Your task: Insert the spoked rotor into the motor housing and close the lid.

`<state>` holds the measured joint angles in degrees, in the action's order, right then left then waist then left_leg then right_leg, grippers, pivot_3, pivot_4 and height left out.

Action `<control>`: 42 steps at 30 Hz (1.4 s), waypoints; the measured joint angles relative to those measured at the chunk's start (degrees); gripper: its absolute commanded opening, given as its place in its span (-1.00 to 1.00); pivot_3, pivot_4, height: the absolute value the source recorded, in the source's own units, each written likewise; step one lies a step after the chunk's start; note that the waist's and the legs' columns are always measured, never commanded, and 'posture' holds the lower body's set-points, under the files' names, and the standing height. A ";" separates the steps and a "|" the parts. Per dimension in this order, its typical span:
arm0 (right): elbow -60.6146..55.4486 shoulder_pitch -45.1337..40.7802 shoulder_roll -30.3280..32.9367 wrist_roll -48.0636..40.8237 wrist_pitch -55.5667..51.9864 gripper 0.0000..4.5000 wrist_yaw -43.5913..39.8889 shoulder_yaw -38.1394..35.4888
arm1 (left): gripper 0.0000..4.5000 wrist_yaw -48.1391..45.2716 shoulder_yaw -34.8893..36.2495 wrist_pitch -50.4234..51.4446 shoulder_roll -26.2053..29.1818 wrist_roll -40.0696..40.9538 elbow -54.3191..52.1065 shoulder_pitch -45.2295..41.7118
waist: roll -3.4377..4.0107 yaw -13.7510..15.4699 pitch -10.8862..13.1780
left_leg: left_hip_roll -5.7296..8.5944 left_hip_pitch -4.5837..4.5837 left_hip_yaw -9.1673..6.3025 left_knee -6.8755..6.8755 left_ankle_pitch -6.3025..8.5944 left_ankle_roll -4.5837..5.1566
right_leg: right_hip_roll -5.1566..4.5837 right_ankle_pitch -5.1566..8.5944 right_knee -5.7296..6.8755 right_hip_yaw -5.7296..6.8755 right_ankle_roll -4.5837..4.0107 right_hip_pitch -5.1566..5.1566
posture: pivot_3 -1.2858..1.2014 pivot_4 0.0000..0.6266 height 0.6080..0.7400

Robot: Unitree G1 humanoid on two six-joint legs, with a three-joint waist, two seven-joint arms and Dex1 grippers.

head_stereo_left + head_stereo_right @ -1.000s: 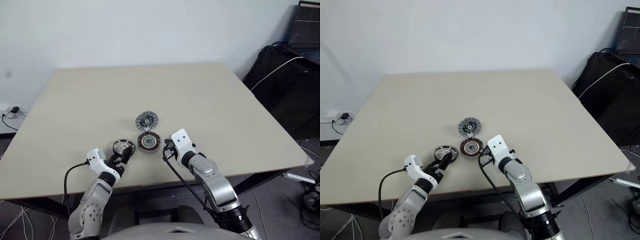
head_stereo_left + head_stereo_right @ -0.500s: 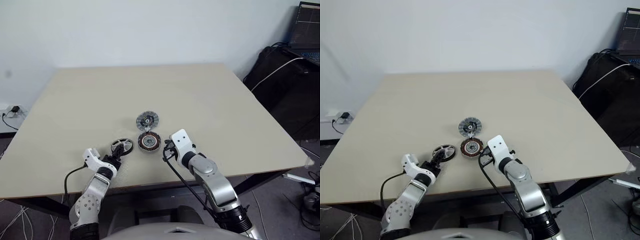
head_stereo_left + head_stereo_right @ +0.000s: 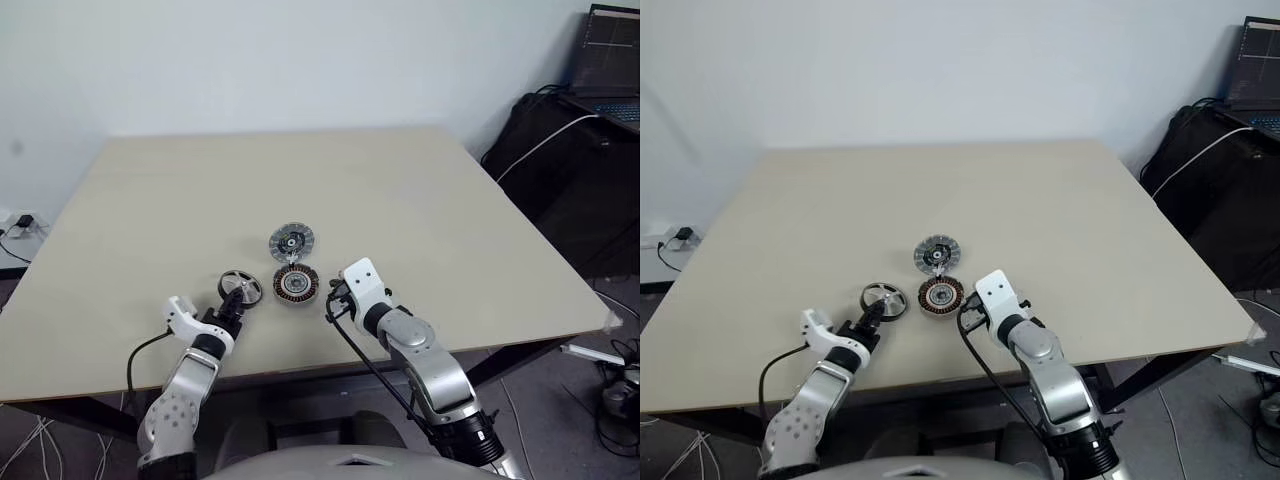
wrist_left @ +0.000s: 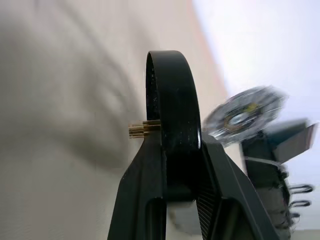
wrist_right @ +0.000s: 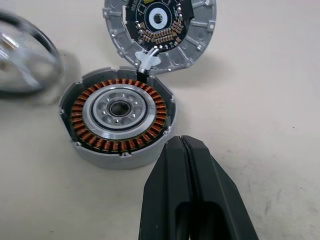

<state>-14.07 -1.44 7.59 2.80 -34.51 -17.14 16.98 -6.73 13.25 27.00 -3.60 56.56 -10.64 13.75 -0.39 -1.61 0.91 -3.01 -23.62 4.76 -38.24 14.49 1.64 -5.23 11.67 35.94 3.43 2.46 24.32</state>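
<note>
Since the spoked rotor [image 3: 240,287] is held roughly flat in the left gripper [image 3: 232,301], pinched at its dark rim between the two black fingers [image 4: 150,170] with its brass hub pin pointing down, the coming move turns on where the motor housing [image 5: 119,114] lies from it: just beside the rotor on the table [image 3: 400,190], toward the robot's right, its copper windings and pale bearing facing up. By my reading the rotor's axis is near upright, much like the housing's bore, so the disc would mainly need carrying over the housing before it can drop in. The lid [image 5: 160,25] lies open-faced, touching the housing's far side, joined by a short lead. The right gripper [image 5: 186,150] hovers just short of the housing, fingers pressed together on nothing.
</note>
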 measured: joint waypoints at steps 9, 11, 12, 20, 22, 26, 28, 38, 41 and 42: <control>-1.80 0.42 1.04 -1.38 -1.01 -1.00 -0.36 -1.10 | -0.81 -10.79 -11.01 0.32 0.19 3.72 -6.38 -1.02 | 0.04 0.58 0.06 | 0.04 0.03 -0.07 -0.04 0.00 -0.04 | -0.01 -0.05 0.02 0.02 0.03 -0.05 | 0.03 -1.00 1.00; -2.10 0.48 1.32 -1.51 -1.06 -1.00 -0.36 -1.42 | -0.81 -11.03 -11.37 0.74 0.14 3.89 -4.27 -4.60 | 0.07 0.53 0.04 | 0.06 0.07 -0.17 -0.04 -0.02 -0.04 | 0.05 -0.05 0.02 0.03 0.02 -0.12 | 0.03 -1.00 1.00; -2.24 0.52 1.40 -1.59 -1.06 -1.00 -0.36 -1.49 | -0.81 -11.12 -11.32 0.88 0.14 3.86 -3.08 -5.87 | 0.09 0.40 0.04 | 0.06 0.07 -0.21 -0.04 -0.08 0.02 | 0.11 -0.05 0.02 0.00 0.02 -0.12 | 0.03 -1.00 1.00; -3.92 2.55 1.97 -1.83 -1.23 -1.00 0.45 -2.56 | -0.81 -11.83 -9.13 0.04 -0.11 -0.15 11.02 -12.33 | 0.04 0.38 0.07 | 0.14 0.04 -0.37 -0.03 -0.19 0.19 | 0.23 0.00 -0.09 -0.03 0.00 -0.51 | 0.03 -1.00 1.00; -4.52 2.71 1.99 -1.87 -1.24 -1.00 0.75 -2.85 | -0.81 -12.10 -9.12 0.22 -0.15 -0.23 12.63 -12.84 | 0.02 0.40 0.08 | 0.13 0.06 -0.44 -0.04 -0.19 0.19 | 0.22 -0.01 -0.10 -0.02 0.00 -0.53 | 0.03 -1.00 1.00; -4.66 2.98 2.05 -1.89 -1.52 -1.00 1.01 -3.13 | -0.81 -12.28 -9.21 1.42 -0.19 -0.19 14.49 -13.12 | 0.02 0.39 0.08 | 0.12 0.09 -0.48 -0.04 -0.19 0.18 | 0.22 -0.01 -0.08 -0.01 0.00 -0.53 | 0.03 -1.00 1.00; -4.66 2.99 2.07 -1.90 -1.97 -1.00 1.02 -3.13 | -0.81 -12.21 -9.22 2.05 -0.21 -0.19 15.41 -13.12 | 0.02 0.39 0.09 | 0.11 0.08 -0.48 -0.04 -0.19 0.18 | 0.22 -0.01 -0.08 -0.01 0.00 -0.51 | 0.03 -1.00 1.00; -4.67 2.98 1.95 -1.91 -2.31 -1.00 1.05 -3.10 | -0.81 -10.97 -9.22 3.64 -0.25 -0.51 18.76 -13.12 | 0.00 0.40 0.11 | 0.11 0.08 -0.47 -0.04 -0.18 0.18 | 0.20 -0.01 -0.09 -0.01 0.00 -0.50 | 0.03 -1.00 1.00; -4.67 2.98 1.96 -1.91 -2.31 -1.00 1.05 -3.10 | -0.81 -10.78 -9.20 3.56 -0.26 -0.74 18.77 -13.12 | 0.00 0.41 0.11 | 0.11 0.08 -0.47 -0.03 -0.18 0.18 | 0.19 -0.01 -0.09 -0.01 0.00 -0.49 | 0.03 -1.00 1.00; -4.67 2.98 1.97 -1.91 -2.32 -1.00 1.05 -3.10 | -0.81 -10.78 -9.17 3.52 -0.26 -0.86 18.80 -13.12 | 0.00 0.40 0.11 | 0.11 0.07 -0.47 -0.03 -0.18 0.18 | 0.19 -0.01 -0.09 -0.01 0.00 -0.49 | 0.03 -1.00 1.00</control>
<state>-18.74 1.54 9.56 0.89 -36.83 -16.09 13.88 -17.52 4.08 30.52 -3.86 55.70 8.16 0.63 -0.39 -1.20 1.03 -2.90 -23.55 4.29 -38.28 14.31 1.82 -5.04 11.66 35.85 3.43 2.45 23.84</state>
